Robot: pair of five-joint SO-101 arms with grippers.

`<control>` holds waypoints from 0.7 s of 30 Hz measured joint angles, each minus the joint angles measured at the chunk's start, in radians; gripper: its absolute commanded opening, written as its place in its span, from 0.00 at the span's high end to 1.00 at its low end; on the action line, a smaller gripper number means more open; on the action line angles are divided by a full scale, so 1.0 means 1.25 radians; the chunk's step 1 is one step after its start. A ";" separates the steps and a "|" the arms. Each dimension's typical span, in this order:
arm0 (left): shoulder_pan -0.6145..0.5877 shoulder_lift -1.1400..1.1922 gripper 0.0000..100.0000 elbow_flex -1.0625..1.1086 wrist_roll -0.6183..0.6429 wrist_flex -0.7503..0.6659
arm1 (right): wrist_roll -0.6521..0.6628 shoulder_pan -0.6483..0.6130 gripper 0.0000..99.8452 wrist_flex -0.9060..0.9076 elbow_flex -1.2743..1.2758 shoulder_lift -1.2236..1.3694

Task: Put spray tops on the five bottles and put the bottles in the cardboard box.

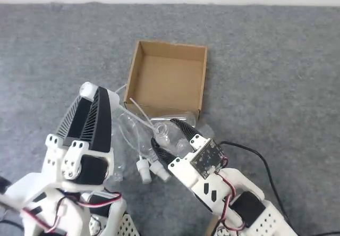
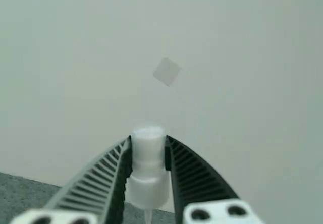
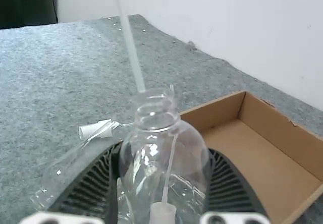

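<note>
Clear plastic bottle (image 1: 172, 128), seen from above, is clamped in the right pincer (image 1: 166, 132) beside the cardboard box (image 1: 136, 71), its mouth towards the left pincer (image 1: 100, 95). That pincer pinches a white spray top (image 1: 87, 91), whose tube (image 1: 141, 112) slants to that mouth. Left wrist view: tube cut off. Right wrist view: tube tip meets the rim; entry unclear.
</note>
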 measured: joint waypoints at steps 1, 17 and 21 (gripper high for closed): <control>0.000 0.000 0.99 0.000 -0.002 0.000 | 0.006 0.000 0.92 0.000 0.000 0.000; 0.034 0.001 0.99 0.063 -0.009 0.018 | 0.017 0.000 0.92 0.000 0.000 0.000; 0.113 0.001 0.99 0.063 -0.011 0.086 | 0.017 -0.001 0.92 0.000 0.000 0.000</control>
